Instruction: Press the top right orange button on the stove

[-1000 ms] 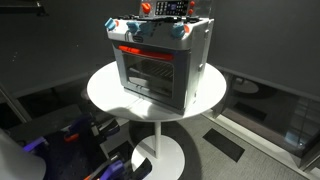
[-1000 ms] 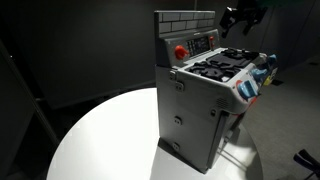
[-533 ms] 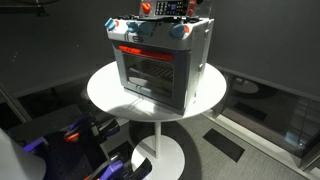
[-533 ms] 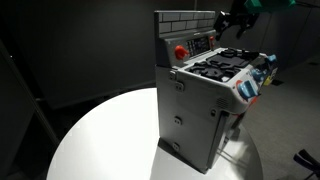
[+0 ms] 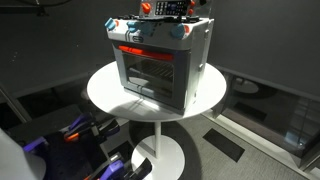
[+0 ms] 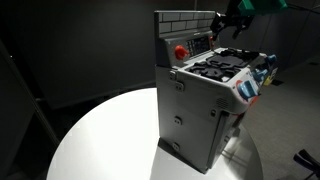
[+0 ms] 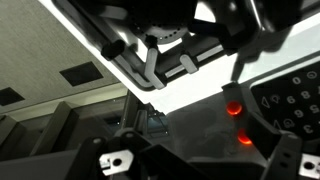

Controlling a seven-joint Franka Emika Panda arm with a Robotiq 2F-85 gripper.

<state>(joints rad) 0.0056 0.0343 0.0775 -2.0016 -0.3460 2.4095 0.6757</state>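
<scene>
The stove [image 5: 160, 65] is a silver-grey toy oven with a glass door and a red-orange bar, standing on a round white table [image 5: 105, 92]. In an exterior view its upright back panel [image 6: 198, 44] carries a red knob and small buttons. My gripper [image 6: 226, 24] hangs above the cooktop, just in front of that panel's upper right end; it barely shows at the top edge in an exterior view [image 5: 190, 6]. In the wrist view my gripper [image 7: 195, 135] looks open and empty, with two glowing orange buttons [image 7: 233, 108] close ahead on the dark panel.
The black burner top [image 6: 222, 66] lies right below my gripper. Blue-grey knobs [image 5: 180, 33] line the stove's front top edge. The table stands on a single pedestal; dark floor and clutter [image 5: 80, 140] surround it.
My gripper has moved a little down and closer to the stove's back panel over the last second. The stove has not moved.
</scene>
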